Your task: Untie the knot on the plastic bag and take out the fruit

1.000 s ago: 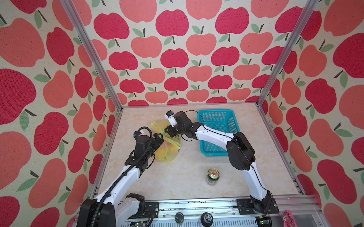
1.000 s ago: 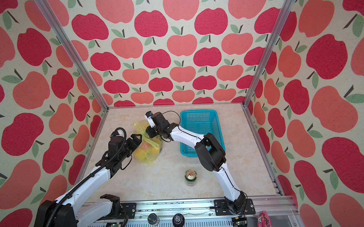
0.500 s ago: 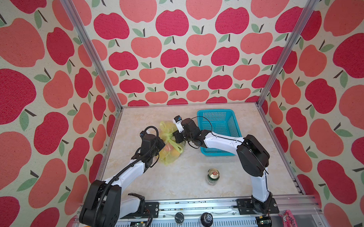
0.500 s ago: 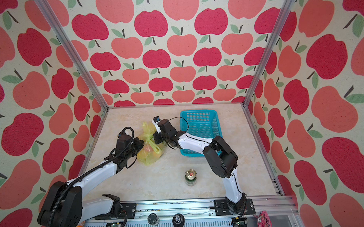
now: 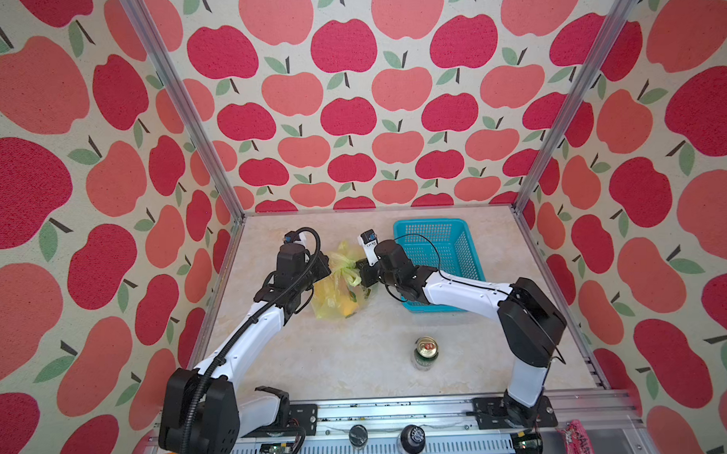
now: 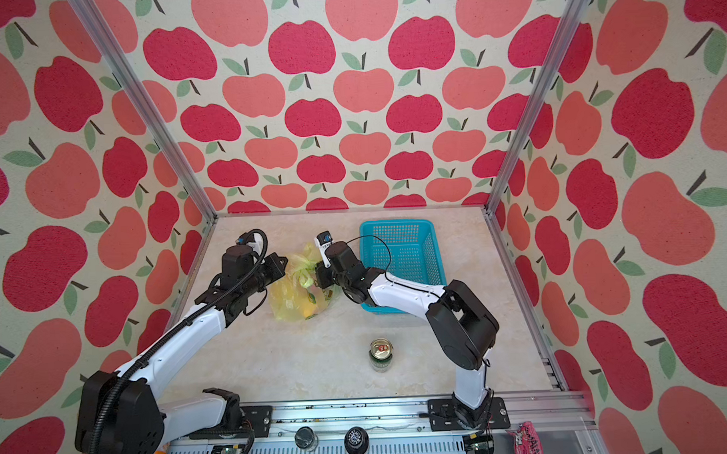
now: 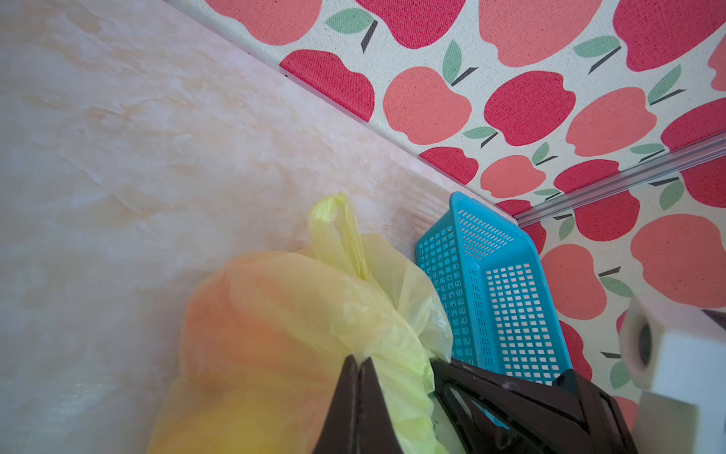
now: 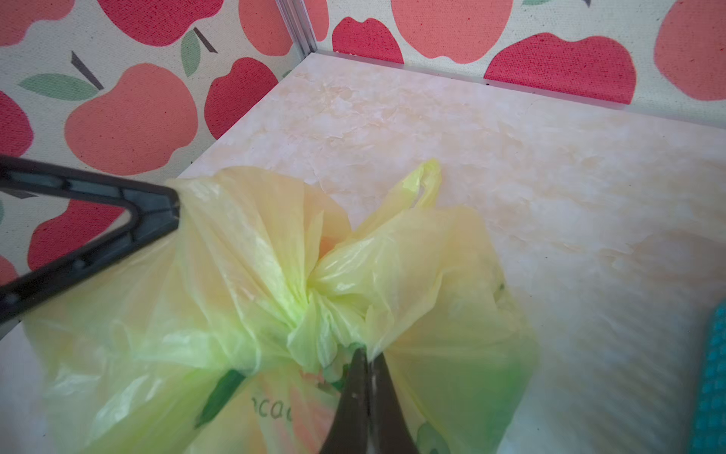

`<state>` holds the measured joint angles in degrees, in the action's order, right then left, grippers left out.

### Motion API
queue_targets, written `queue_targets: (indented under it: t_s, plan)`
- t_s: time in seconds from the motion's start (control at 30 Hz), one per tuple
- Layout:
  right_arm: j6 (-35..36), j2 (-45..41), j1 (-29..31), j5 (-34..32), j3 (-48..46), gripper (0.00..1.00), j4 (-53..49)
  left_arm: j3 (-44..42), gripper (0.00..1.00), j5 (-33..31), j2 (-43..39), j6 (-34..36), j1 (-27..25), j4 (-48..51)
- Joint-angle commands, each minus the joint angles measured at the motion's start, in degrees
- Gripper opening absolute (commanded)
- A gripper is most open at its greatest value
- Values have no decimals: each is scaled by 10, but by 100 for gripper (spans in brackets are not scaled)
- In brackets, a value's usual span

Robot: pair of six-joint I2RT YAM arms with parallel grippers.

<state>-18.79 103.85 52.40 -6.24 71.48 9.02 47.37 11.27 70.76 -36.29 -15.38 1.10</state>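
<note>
So, both of your tools are on the plastic bag (image 5: 335,304) right now. Your left tool (image 5: 328,267) has its jaws closed all the way with a fold of the bag's side pinched between them. The left wrist view shows it best, with the dark tips meeting over the yellow film. Your right tool (image 5: 360,270) comes in from the basket side, jaws also clamped tight, biting the bunched plastic right at the edge of the knot (image 8: 314,310).

The knot is tied, a yellow-green lump on top of the bag, sitting between the two tools. One loop handle (image 8: 422,184) sticks up free on the far side of it.

The bag rests on the surface (image 5: 358,361), a bit left of the middle in both top views. It's just beside the turquoise basket (image 5: 430,222), though I can't tell if they touch. The fruit (image 5: 347,308) is inside the bag: you get an orange-yellow blob through the film in both top views, and something green near the print in the right wrist view. It's too blurry to count pieces.

A green can (image 5: 425,352) stands upright nearer the front rail, well apart from the bag
</note>
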Motion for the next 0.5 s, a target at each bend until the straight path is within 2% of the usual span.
queue_targets:
  t_s: [0.0, 0.2, 0.47]
  plan:
    - [-8, -44, 0, -43, -36, 0, 17, 28, 0, 43, 16, 41, 23, 32]
    - [-9, -91, -2, -79, -94, 0, 52, 13, 0, 74, 2, 44, 73, 37]
    - [-29, -131, -21, -92, -157, 0, 101, -12, 0, 77, -49, 45, 123, 47]
